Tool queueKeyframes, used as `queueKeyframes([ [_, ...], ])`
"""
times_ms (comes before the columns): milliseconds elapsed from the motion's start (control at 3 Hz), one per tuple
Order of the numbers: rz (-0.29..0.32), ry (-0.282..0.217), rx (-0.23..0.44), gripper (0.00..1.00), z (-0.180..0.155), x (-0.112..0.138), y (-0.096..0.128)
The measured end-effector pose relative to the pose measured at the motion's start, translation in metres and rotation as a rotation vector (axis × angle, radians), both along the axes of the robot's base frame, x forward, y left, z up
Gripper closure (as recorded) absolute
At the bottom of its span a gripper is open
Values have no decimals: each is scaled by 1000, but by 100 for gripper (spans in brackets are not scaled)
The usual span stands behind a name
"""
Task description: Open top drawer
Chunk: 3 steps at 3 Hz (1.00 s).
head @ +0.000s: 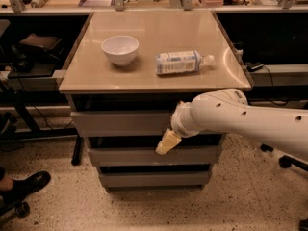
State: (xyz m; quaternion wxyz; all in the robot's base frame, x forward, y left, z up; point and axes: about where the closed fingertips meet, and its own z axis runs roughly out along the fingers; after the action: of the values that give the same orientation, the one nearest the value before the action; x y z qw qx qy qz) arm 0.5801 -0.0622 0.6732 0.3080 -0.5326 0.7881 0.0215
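Note:
The top drawer is the wide grey front just under the tan tabletop of the small cabinet, with a dark gap above it. It looks pushed in, about level with the fronts below. My gripper, pale yellow at the end of the white arm, hangs in front of the cabinet at the top drawer's lower right edge, over the gap above the middle drawer. The arm hides the right part of the top drawer.
A white bowl and a plastic bottle lying on its side are on the tabletop. The bottom drawer is below. Dark benches flank the cabinet. A person's black shoe is at the lower left and a chair base at the right.

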Motion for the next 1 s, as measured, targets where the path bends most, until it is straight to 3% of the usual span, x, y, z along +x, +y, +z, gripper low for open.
queueKeyframes([
  [333, 28, 5, 15, 0, -22, 15, 23],
  [667, 49, 44, 68, 0, -48, 33, 47],
  [1000, 49, 44, 68, 0, -48, 33, 47],
])
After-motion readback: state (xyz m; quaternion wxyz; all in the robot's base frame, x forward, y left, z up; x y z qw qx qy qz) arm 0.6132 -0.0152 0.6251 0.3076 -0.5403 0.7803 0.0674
